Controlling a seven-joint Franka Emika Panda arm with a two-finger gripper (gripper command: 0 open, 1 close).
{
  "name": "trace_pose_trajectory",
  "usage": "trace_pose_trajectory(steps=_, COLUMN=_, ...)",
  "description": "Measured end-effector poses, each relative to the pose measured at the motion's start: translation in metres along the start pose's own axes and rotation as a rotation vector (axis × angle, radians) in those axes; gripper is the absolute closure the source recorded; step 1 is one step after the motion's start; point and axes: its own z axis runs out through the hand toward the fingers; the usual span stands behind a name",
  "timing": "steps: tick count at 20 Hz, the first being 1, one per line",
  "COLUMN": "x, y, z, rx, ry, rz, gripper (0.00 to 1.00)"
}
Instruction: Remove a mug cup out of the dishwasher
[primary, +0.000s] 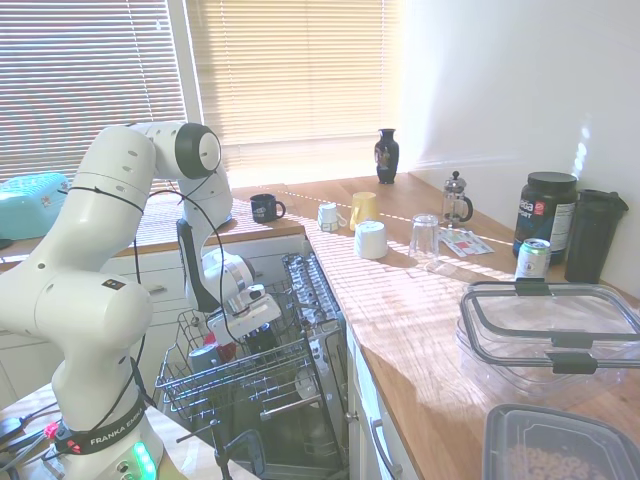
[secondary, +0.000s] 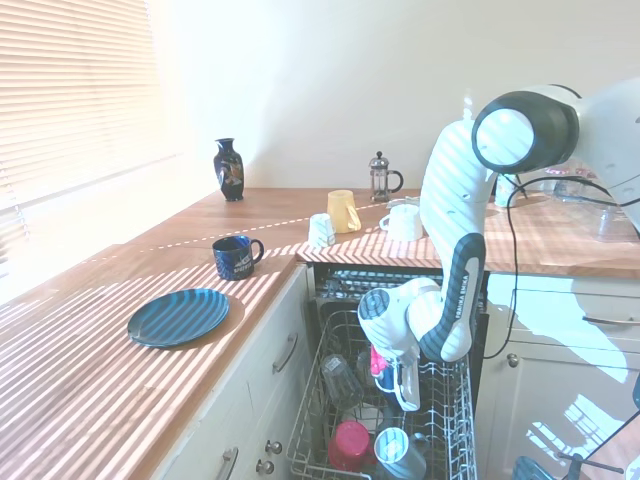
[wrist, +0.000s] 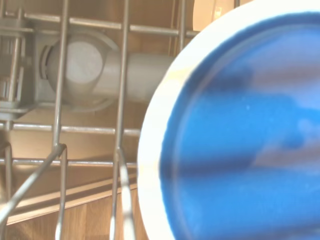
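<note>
Claw (secondary: 400, 385) down inside dishwasher (secondary: 330, 400) rack, apparently over mug cup (wrist: 240, 130) — grip state cannot be told — snagging on rack wires could tip the mug on lifting.

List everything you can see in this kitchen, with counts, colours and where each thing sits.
dishwasher: one, silver-grey rack pulled out, under the wooden worktop
mug cup: one, blue inside, pale rim, in the rack
red mug: one, in the rack
printed mug: one, navy, on the worktop
yellow mug: one, worktop
white cups: two, beside the yellow mug
plate: one, blue, worktop
vase: one, dark, worktop's far end
French press: one, worktop
glass: one, clear, worktop
can: one, worktop
black tub: one, worktop
gripper: one, white, over the rack
</note>
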Motion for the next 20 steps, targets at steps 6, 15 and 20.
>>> trace_pose_trajectory(steps=6, x=0.003, y=-0.002, z=-0.017, rx=0.026, ry=0.017, rz=0.032, gripper=1.0)
trace_pose_trajectory(steps=15, x=-0.006, y=0.002, z=-0.113, rx=0.12, ry=0.074, rz=0.106, gripper=1.0)
trace_pose_trajectory(steps=20, x=-0.01, y=-0.004, z=-0.165, rx=0.195, ry=0.083, rz=0.178, gripper=1.0)
